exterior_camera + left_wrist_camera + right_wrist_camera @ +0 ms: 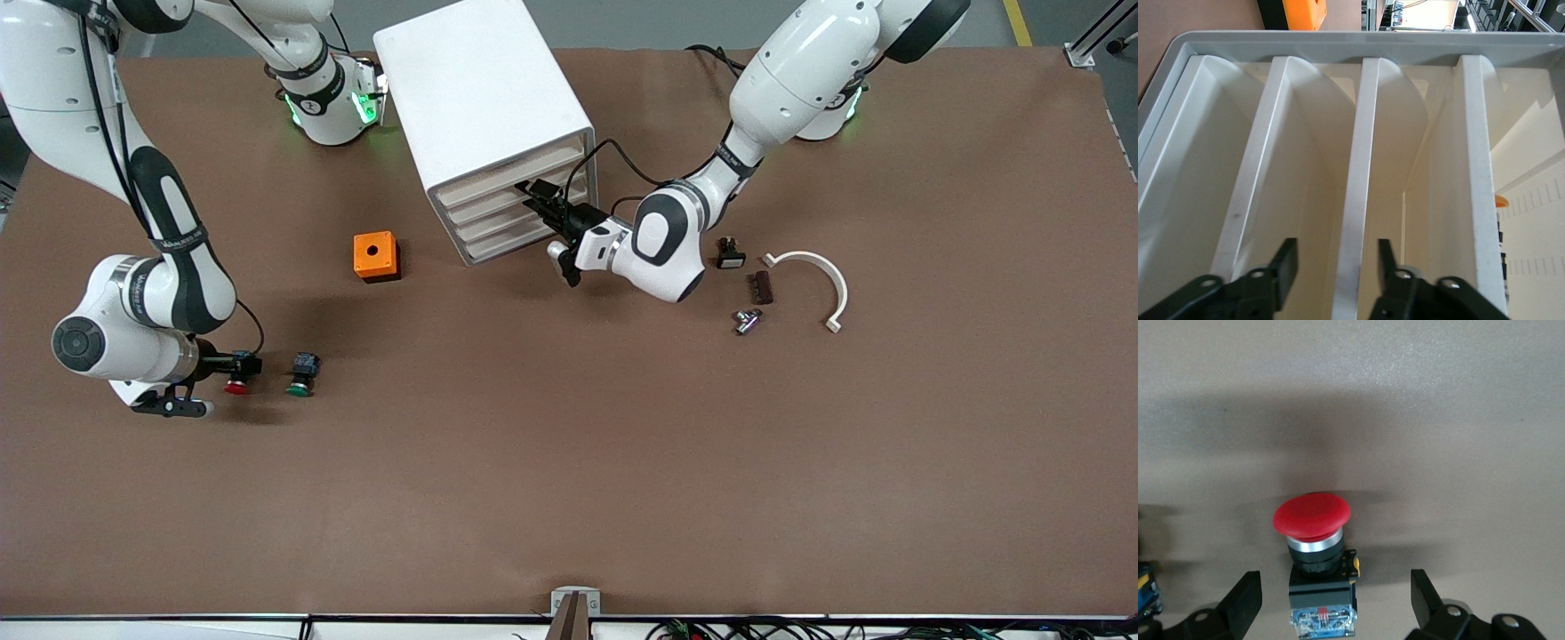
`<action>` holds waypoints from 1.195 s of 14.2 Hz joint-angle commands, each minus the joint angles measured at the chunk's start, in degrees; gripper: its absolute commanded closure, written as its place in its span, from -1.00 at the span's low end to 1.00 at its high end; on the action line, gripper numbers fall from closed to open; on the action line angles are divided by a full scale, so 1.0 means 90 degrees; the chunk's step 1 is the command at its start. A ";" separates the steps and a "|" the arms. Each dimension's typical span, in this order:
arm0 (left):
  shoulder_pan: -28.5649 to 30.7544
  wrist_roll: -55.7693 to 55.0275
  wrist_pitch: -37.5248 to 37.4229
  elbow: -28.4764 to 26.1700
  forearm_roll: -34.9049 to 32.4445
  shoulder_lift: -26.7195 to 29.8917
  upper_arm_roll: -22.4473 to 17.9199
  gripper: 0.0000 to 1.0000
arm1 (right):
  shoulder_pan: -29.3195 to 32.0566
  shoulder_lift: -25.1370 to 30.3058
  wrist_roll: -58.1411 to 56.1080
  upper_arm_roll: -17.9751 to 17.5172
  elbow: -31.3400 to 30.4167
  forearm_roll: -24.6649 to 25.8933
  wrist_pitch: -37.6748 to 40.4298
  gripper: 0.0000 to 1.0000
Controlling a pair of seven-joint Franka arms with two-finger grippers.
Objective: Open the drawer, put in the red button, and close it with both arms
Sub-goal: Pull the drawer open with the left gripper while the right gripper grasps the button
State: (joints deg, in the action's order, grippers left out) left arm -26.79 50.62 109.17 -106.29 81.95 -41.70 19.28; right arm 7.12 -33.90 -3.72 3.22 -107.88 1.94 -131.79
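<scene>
The red button lies on its side on the brown table, near the right arm's end, with its red cap toward the front camera. My right gripper is down at table level and open. Its fingers stand on either side of the button's black-and-blue body without touching it. The white drawer cabinet stands at the middle of the table, all its drawers pushed in. My left gripper is at the drawer fronts, open. Its fingers straddle one middle drawer's white front lip, with a gap on each side.
A green-capped button lies beside the red one. An orange box sits beside the cabinet. Toward the left arm's end lie a small black switch, a dark brown part, a metal fitting and a white curved bracket.
</scene>
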 commanded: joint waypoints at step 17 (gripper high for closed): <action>0.0017 0.0118 0.0068 0.0003 0.0221 0.0161 0.0045 0.95 | 0.0048 0.0075 -0.0007 -0.0094 0.0092 0.0049 0.0326 0.66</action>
State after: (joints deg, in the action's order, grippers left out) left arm -26.87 50.86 109.21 -105.95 83.00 -41.35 19.53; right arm 7.12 -34.01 -3.72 3.06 -107.65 1.94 -131.00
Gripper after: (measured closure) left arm 0.841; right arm 0.595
